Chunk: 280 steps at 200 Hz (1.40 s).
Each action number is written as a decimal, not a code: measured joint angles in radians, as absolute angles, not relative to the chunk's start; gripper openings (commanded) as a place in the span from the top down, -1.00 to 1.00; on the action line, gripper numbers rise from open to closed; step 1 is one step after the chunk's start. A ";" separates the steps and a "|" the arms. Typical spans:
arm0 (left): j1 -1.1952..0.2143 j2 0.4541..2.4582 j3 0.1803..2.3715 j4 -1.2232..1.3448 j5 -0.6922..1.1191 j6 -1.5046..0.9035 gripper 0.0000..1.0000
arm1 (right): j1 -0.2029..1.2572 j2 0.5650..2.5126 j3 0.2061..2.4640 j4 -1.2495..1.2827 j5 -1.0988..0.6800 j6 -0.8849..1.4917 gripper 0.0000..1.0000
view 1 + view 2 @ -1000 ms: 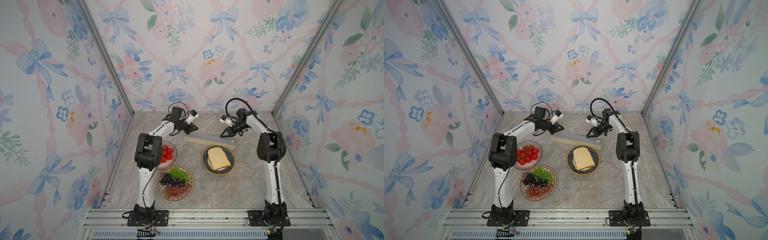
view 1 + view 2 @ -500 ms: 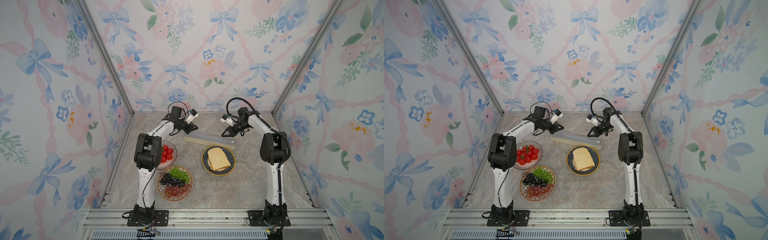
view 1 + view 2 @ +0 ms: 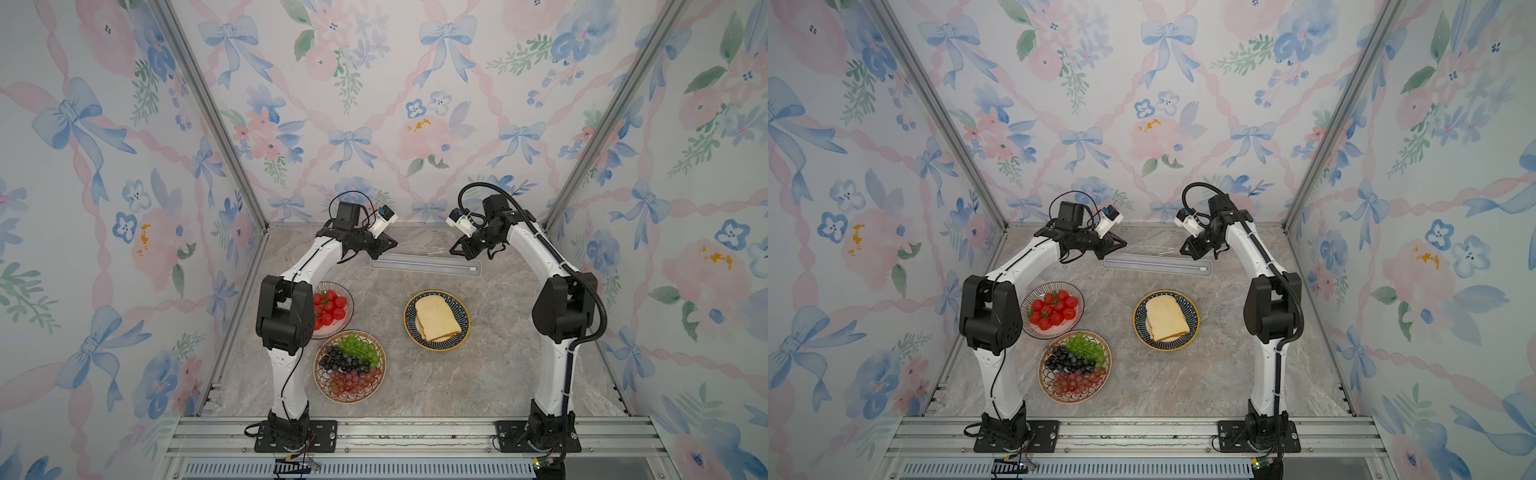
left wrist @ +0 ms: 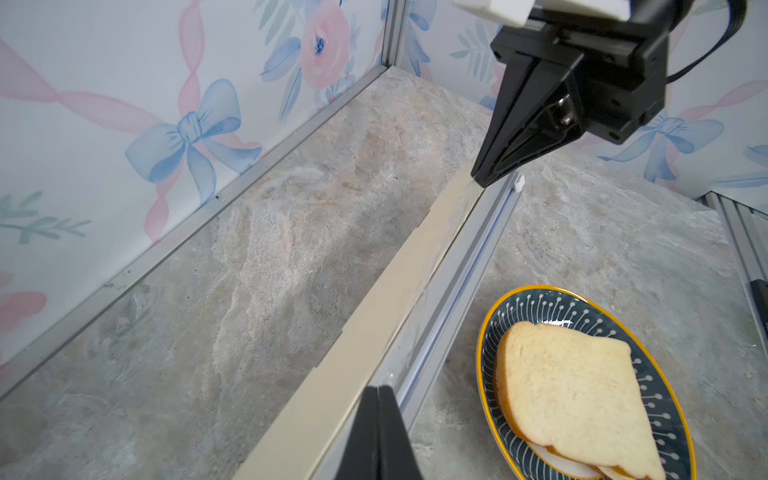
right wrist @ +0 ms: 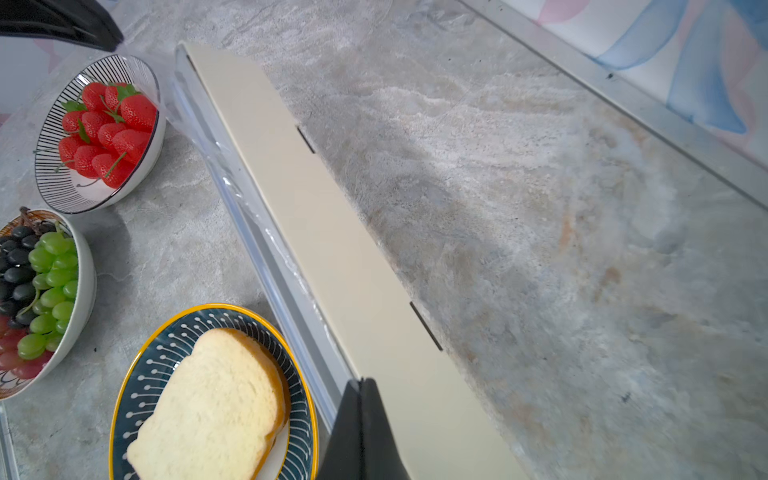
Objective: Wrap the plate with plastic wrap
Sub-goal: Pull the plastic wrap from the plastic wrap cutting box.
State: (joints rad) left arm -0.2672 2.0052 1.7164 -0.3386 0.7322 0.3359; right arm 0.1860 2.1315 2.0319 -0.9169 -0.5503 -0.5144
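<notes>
**A:** What fills most of the scene?

**B:** The grey marbled table (image 3: 415,399). A long cream box (image 3: 424,264) hangs crosswise in the air below the grippers, with its grey lid on the side facing the dishes.

**A:** And the dishes?

**B:** A plate of grapes (image 3: 322,380) sits nearest the front. A bowl of strawberries (image 3: 348,322) is just behind it, and both are beside the left arm. The plate (image 3: 461,336), navy with a yellow rim, stands apart from those two, near the box on its front side. It carries sliced bread (image 3: 436,318).

**A:** The grippers?

**B:** The left gripper (image 3: 394,244) hangs over one end of the box and the right gripper (image 3: 451,252) over the other. Both pairs of jaws are pressed fully together.

**A:** On anything?

**B:** On the plastic wrap (image 5: 208,153). A thin, crinkled clear sheet rises from the box to the left jaws. Faint glints in both top views carry it across to the right ones. It stretches just above the box and is not touching the plate.
</notes>
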 measured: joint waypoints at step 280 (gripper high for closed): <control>-0.323 1.842 1.718 -0.293 0.616 0.222 1.00 | 0.228 1.892 2.069 -0.893 -0.324 -0.489 1.00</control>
